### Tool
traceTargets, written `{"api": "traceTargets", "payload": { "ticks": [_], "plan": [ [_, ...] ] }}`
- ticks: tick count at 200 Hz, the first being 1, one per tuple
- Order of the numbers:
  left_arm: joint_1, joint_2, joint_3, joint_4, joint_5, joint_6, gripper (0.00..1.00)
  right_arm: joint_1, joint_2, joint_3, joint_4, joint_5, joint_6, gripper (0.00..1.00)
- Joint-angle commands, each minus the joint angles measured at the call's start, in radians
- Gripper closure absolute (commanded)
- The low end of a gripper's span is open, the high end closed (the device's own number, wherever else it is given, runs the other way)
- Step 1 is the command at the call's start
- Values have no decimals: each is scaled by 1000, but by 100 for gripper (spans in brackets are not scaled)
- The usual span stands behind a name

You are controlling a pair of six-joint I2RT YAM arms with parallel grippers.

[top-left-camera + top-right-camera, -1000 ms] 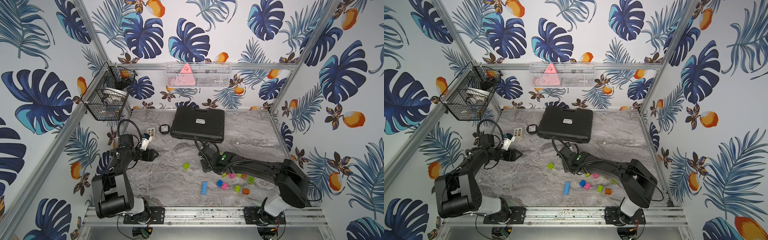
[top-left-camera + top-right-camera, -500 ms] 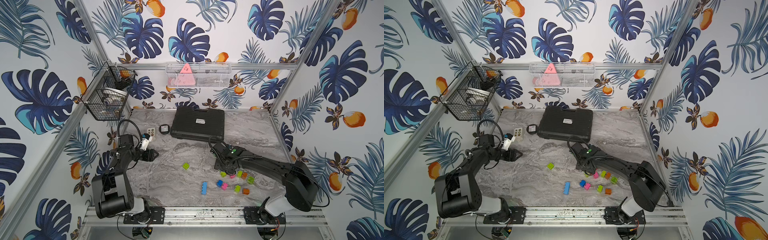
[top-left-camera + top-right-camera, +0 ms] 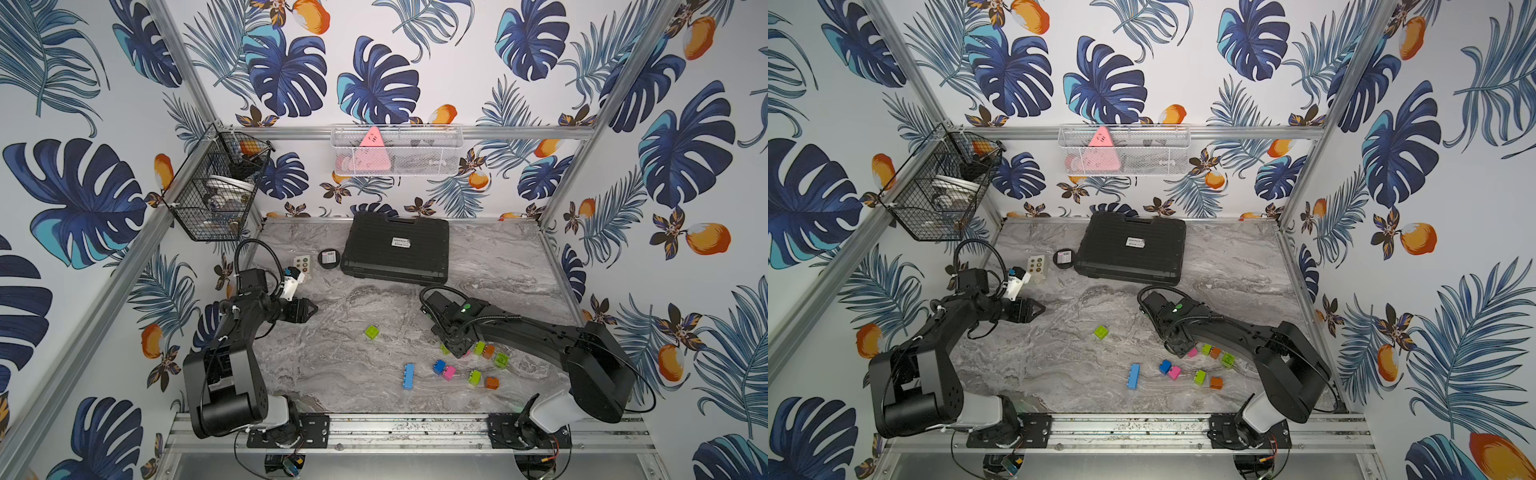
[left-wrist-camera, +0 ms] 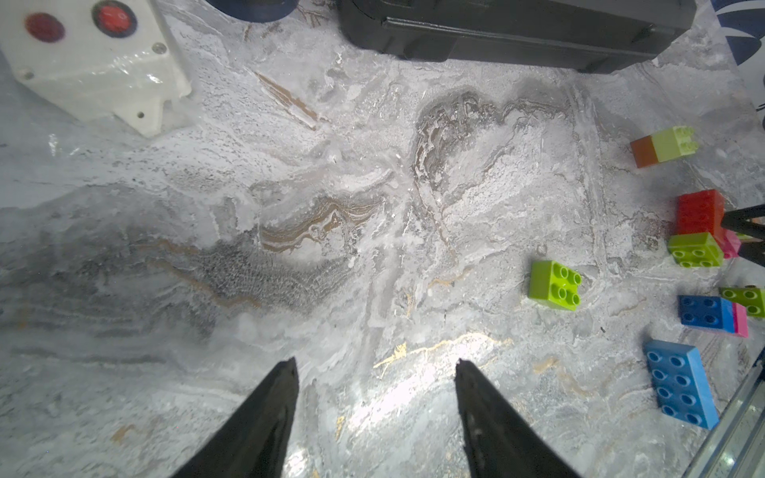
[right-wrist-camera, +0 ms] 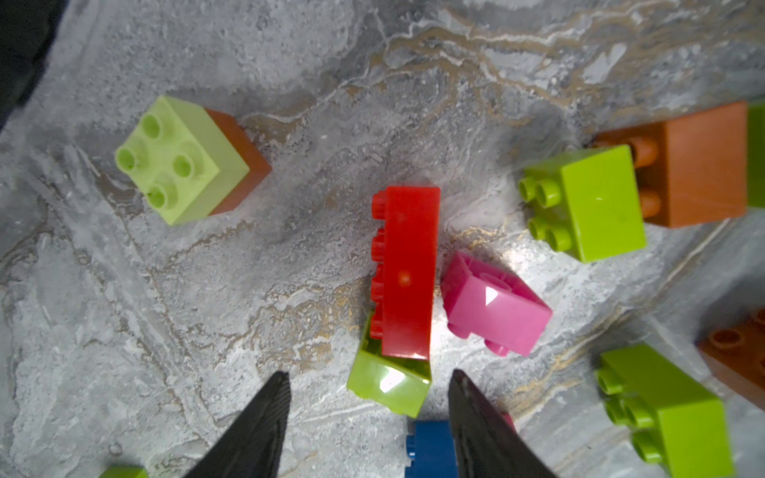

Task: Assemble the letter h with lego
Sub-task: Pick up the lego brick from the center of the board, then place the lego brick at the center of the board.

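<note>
Lego bricks lie loose on the marble table. A lone lime brick sits mid-table, and a long blue one lies near the front. My right gripper hangs low over the cluster, open. In the right wrist view its fingertips straddle a tipped lime brick without touching it. A red brick on its side leans on that lime one, with a pink brick beside it. My left gripper stands open and empty far to the left.
A black case lies at the back, with a round black disc and a white button box to its left. A wire basket hangs on the left wall. More lime and orange bricks lie right of the gripper.
My right arm has swung rightwards and nearer, from beside the lone lime brick to over the cluster. Its jaws have widened a little. The left arm has not moved.
</note>
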Motion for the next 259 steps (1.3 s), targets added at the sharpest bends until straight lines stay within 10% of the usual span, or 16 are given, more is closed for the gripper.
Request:
{"api": "traceTargets", "payload": {
  "ticks": [1,147,210,259],
  "plan": [
    [2,-4,2,5,18,14,34,2,12,-11,4,1,67,37],
    [1,-5,5,-19,77,51,41,40,125,123,63,-44,-103,64],
    [-54,-119,37,-55,353,207,35,37,162,244,283,-299,-280,64],
    [-191,-108,82,-74,330,175,35,20,292,379,184,-477,-401,64]
  ]
}}
